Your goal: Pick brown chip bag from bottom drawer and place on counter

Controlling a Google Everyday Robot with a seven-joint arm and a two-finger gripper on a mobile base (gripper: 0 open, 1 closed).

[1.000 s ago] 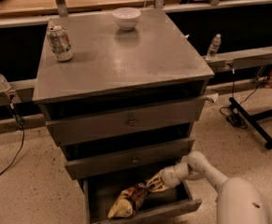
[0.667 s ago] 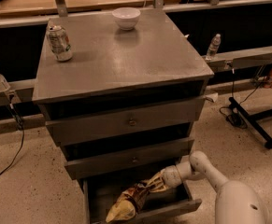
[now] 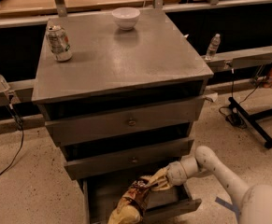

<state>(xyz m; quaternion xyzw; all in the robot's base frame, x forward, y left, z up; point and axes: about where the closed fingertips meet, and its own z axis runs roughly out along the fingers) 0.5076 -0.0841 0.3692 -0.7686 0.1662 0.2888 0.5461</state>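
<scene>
The brown chip bag [image 3: 132, 199] hangs tilted over the open bottom drawer [image 3: 173, 208], its pale lower end past the drawer's front lip. My gripper [image 3: 158, 180] reaches in from the right at the end of the white arm and is shut on the bag's upper end. The bag is lifted off the drawer floor. The counter [image 3: 121, 55], the grey cabinet top, is above. It carries a silver soda can [image 3: 60, 43] at the back left and a white bowl [image 3: 125, 17] at the back middle.
Two taller drawers [image 3: 128, 121] with small knobs stick out above the bottom one. A black stand leg [image 3: 250, 120] and cables lie on the floor to the right. Plastic bottles [image 3: 212, 45] sit on rails beside the cabinet. Wooden tabletops run behind.
The bag has been lifted and drawn forward out of the drawer; its lower end now hangs over the front lip. The gripper stays shut on it.
</scene>
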